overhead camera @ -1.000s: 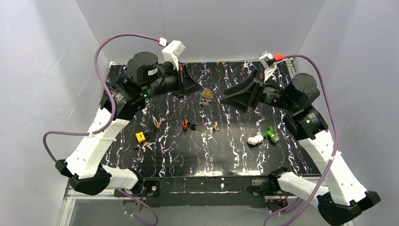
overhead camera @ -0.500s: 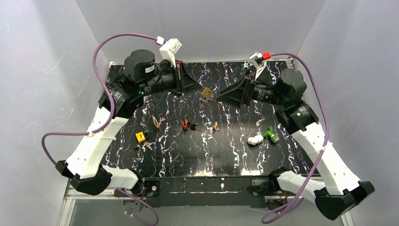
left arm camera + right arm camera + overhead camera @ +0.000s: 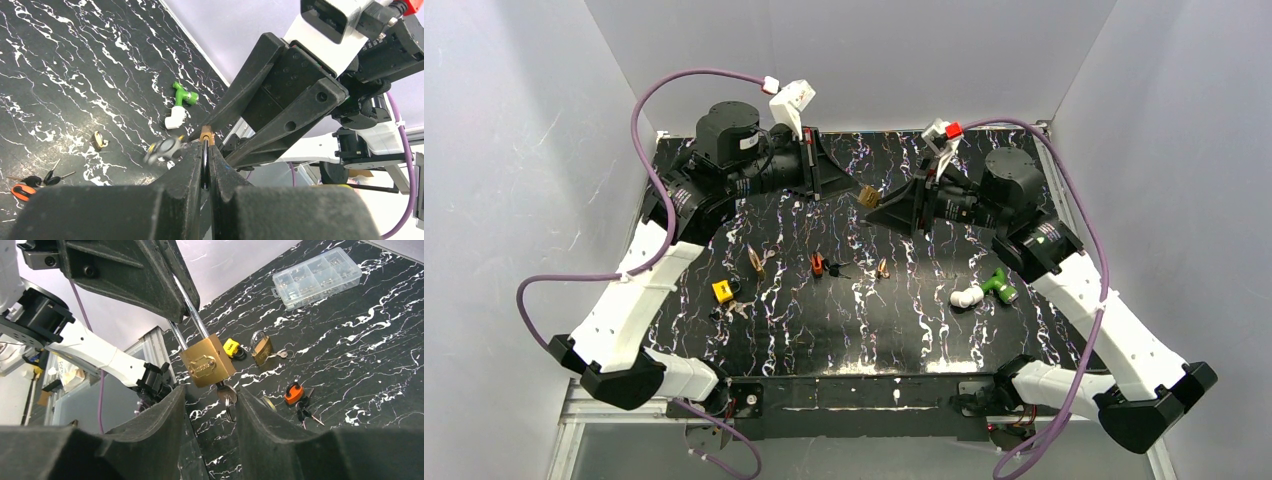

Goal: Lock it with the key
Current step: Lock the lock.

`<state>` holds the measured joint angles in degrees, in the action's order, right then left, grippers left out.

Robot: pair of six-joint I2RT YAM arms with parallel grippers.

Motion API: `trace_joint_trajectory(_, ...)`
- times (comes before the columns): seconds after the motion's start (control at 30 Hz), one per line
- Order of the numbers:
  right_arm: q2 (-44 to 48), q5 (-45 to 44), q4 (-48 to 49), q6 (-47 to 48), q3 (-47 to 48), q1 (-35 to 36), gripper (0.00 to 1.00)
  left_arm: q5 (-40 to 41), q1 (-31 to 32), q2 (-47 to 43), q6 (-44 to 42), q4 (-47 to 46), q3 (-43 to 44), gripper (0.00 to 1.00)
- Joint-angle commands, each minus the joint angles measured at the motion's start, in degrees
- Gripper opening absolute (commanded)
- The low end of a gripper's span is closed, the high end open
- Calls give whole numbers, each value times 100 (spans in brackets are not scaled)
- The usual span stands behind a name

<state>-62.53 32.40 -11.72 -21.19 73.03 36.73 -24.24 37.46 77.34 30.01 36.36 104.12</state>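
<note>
Left fingers point(image 3: 186, 172) pinched the shackle point(image 3: 192, 310) of a brass padlock point(image 3: 207, 361) above the counter point(image 3: 375, 330); right fingers point(image 3: 165, 425) stood partly apart, flanking its hanging key point(image 3: 226, 392).

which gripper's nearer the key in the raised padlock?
Right. The right gripper straddles the key with open jaws; the left gripper clamps the shackle at the far end of the padlock.

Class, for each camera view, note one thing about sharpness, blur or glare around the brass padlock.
Top external: evenly lit, brass padlock small but sharp. Left wrist: the keys hanging from it are smeared by blur. Right wrist: padlock crisp, bright glint along its shackle.
</note>
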Motion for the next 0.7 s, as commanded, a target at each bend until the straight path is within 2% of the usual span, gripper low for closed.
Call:
trace_joint_trajectory(0.0,-11,-493,-88,374,316,127,45,-201,-44,-47,66,-228,261,0)
trace_joint_trajectory(0.1,-1,-614,-63,387,273,129,38,-198,-46,-51,66,-217,272,0)
trace_joint_trajectory(0.27,44,-801,-20,374,199,133,19,-225,-54,-29,64,-176,322,0)
trace_joint_trajectory(0.37,76,-901,8,369,156,132,3,-220,-70,-14,66,-173,325,0)
trace_joint_trajectory(0.67,190,-1243,-68,388,-76,133,1,-135,-75,-18,26,-138,349,0)
